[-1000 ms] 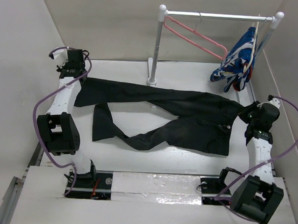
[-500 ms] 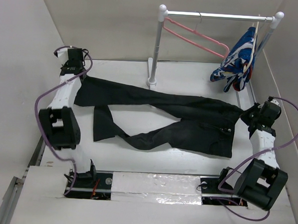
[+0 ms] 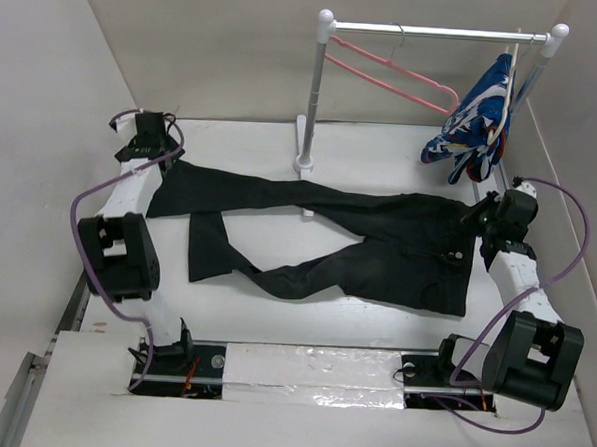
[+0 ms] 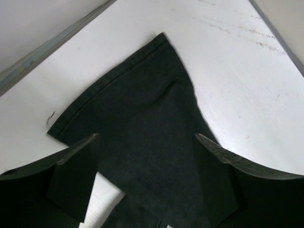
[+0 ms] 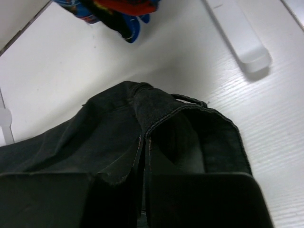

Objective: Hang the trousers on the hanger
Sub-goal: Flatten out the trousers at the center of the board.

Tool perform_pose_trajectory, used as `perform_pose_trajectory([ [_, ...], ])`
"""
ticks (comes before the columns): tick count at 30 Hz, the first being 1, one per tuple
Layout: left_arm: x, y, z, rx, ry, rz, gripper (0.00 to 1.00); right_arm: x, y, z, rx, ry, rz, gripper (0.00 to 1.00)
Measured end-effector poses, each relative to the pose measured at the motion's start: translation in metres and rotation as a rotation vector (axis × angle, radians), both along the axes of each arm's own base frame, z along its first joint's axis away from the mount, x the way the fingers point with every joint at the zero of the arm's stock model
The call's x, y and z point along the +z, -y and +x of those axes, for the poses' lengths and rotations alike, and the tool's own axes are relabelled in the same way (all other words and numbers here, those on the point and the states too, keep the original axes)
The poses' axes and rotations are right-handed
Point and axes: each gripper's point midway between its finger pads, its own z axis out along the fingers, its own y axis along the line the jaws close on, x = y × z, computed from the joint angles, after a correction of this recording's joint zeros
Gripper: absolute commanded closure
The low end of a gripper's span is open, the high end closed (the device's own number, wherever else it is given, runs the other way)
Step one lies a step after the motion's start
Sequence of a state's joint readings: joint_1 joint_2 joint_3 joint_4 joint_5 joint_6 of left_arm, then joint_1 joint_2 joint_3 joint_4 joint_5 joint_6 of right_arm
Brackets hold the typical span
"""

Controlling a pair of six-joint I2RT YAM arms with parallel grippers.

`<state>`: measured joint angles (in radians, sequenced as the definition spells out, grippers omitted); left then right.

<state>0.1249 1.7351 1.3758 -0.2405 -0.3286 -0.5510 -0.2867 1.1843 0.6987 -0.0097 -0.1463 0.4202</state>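
Black trousers [image 3: 377, 253] flat on table; pink hanger [image 3: 391, 73] on rail.

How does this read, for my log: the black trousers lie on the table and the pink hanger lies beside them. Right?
No. The trousers do lie on the table, but the hanger hangs from the rail, as the top external view shows.

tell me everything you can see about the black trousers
The trousers are plain black soft cloth, lying mostly flat on the white table, waist to the right, legs running left. One leg lies fairly straight; the nearer one kinks and doubles back. The right claw is shut on the waistband, which gapes open beside it. The open left claw hovers above the far leg, near its hemmed cuff.
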Motion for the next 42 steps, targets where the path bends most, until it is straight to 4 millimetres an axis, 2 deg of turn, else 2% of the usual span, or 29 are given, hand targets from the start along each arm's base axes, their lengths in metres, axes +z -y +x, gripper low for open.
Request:
perform_pose_trajectory([
  [2, 0.003, -0.002, -0.02, 0.029, 0.018, -0.021, 0.29, 0.002, -0.006, 0.004, 0.017, 0.013, -0.001, 1.0],
  [4, -0.005, -0.002, -0.034, 0.059, 0.016, -0.052, 0.28, 0.004, -0.011, 0.006, 0.03, 0.024, -0.002, 1.0],
  [7, -0.04, -0.001, -0.054, 0.126, -0.041, -0.099, 0.24, 0.005, -0.012, 0.007, 0.035, 0.032, -0.006, 1.0],
  [10, -0.083, 0.002, -0.084, 0.191, -0.145, -0.14, 0.23, 0.007, -0.013, 0.005, 0.036, 0.039, -0.009, 1.0],
  [12, -0.102, 0.004, -0.097, 0.221, -0.198, -0.16, 0.24, 0.012, -0.013, 0.004, 0.036, 0.052, -0.013, 1.0],
  [15, -0.114, 0.003, -0.102, 0.256, -0.215, -0.182, 0.26, 0.019, -0.014, 0.003, 0.039, 0.074, -0.017, 1.0],
  [18, -0.119, 0.003, -0.097, 0.28, -0.197, -0.198, 0.3, 0.023, -0.016, 0.003, 0.048, 0.084, -0.015, 1.0],
  [19, -0.122, 0.003, -0.095, 0.286, -0.192, -0.202, 0.33, 0.024, -0.017, 0.002, 0.052, 0.087, -0.014, 1.0],
  [21, -0.124, 0.0, -0.09, 0.298, -0.185, -0.197, 0.46, 0.025, -0.018, 0.002, 0.056, 0.092, -0.014, 1.0],
  [26, -0.126, -0.002, -0.067, 0.3, -0.144, -0.21, 1.0, 0.029, -0.018, -0.003, 0.054, 0.106, -0.019, 1.0],
  [31, -0.12, -0.004, -0.063, 0.29, -0.134, -0.194, 1.0, 0.027, -0.015, -0.004, 0.044, 0.099, -0.026, 1.0],
  [33, -0.108, -0.006, -0.064, 0.284, -0.12, -0.179, 1.0, 0.026, -0.011, -0.005, 0.033, 0.093, -0.029, 1.0],
  [35, -0.078, -0.008, -0.065, 0.273, -0.062, -0.158, 1.0, 0.025, -0.007, -0.007, 0.02, 0.086, -0.028, 1.0],
  [37, -0.029, -0.01, -0.066, 0.26, 0.053, -0.139, 1.0, 0.024, -0.005, -0.01, 0.012, 0.084, -0.029, 1.0],
  [39, 0.034, -0.009, -0.072, 0.242, 0.213, -0.123, 1.0, 0.025, -0.005, -0.018, 0.009, 0.076, -0.03, 1.0],
  [42, 0.121, -0.006, -0.099, 0.223, 0.442, -0.102, 1.0, 0.036, -0.008, -0.03, 0.008, 0.094, -0.044, 1.0],
])
